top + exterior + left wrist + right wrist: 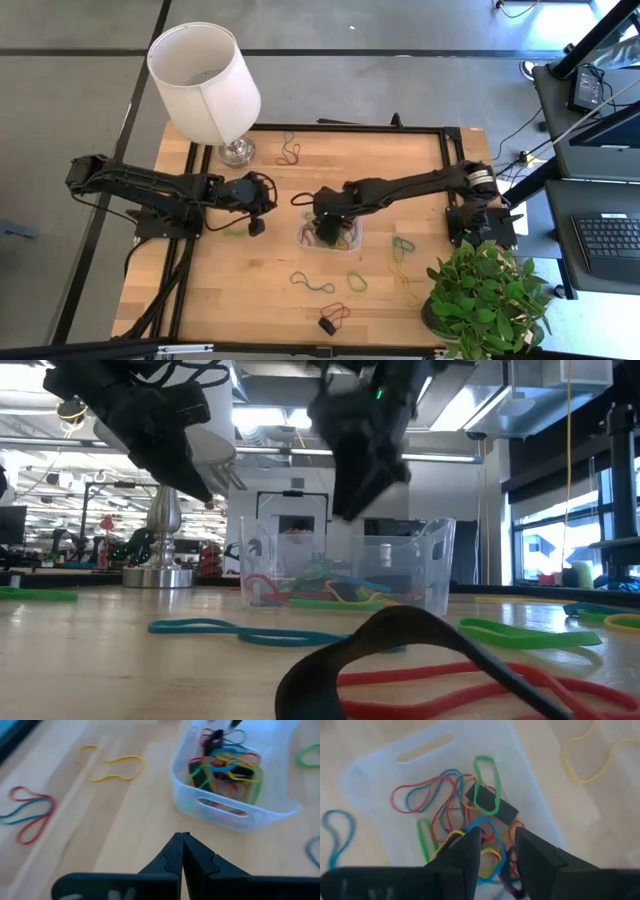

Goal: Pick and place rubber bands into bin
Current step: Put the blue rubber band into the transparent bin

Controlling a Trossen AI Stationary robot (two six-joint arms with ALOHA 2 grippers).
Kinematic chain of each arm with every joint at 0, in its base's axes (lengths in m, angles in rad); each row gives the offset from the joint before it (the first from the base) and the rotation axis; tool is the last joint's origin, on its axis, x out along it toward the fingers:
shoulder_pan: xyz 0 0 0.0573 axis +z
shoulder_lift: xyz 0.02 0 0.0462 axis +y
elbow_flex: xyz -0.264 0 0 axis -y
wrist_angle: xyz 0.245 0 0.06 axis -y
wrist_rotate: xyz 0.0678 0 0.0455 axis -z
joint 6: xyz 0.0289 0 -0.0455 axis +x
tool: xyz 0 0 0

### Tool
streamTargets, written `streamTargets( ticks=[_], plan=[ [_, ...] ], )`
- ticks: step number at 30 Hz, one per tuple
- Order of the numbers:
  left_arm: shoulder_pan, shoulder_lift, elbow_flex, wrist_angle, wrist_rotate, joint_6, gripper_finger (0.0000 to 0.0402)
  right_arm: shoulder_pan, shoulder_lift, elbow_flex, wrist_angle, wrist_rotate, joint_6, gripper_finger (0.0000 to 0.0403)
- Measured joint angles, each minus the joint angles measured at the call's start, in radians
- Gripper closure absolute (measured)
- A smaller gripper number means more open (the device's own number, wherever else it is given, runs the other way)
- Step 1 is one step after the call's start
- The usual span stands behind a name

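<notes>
Two black jointed arms, silver collar on the right arm (481, 178), black wedge-shaped hand fingers (470, 851)

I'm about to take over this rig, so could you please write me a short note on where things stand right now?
Right gripper: open, empty, over the bin.
Left gripper: shut, empty, waiting above the table beside the bin.
Bin: mid-table, already holds a tangle of rubber bands.
Done: a good share is binned.
Left: loose bands on the table: near the lamp, in front of the bin, and by the plant.
</notes>
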Motion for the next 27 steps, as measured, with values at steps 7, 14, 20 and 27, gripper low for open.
streamTargets(
  ticks=[7,14,20,27],
  plan=[
    [0.06,0.06,0.09,-0.004,0.028,0.279,0.0383,-0.005,-0.158,0.0,-0.027,0.012,-0.117,0.0278],
    [0.24,0.321,0.349,-0.073,0.013,0.413,0.0304,-0.033,-0.242,-0.002,-0.163,0.117,-0.108,0.0279],
    [0.38,0.545,0.587,-0.294,0.017,0.392,0.0236,-0.043,-0.277,-0.04,-0.261,0.17,-0.015,0.0279],
    [0.496,0.7,0.723,-0.428,0.083,0.336,0.0202,-0.043,-0.475,-0.388,-0.05,0.169,0.143,0.0279]
  ],
)
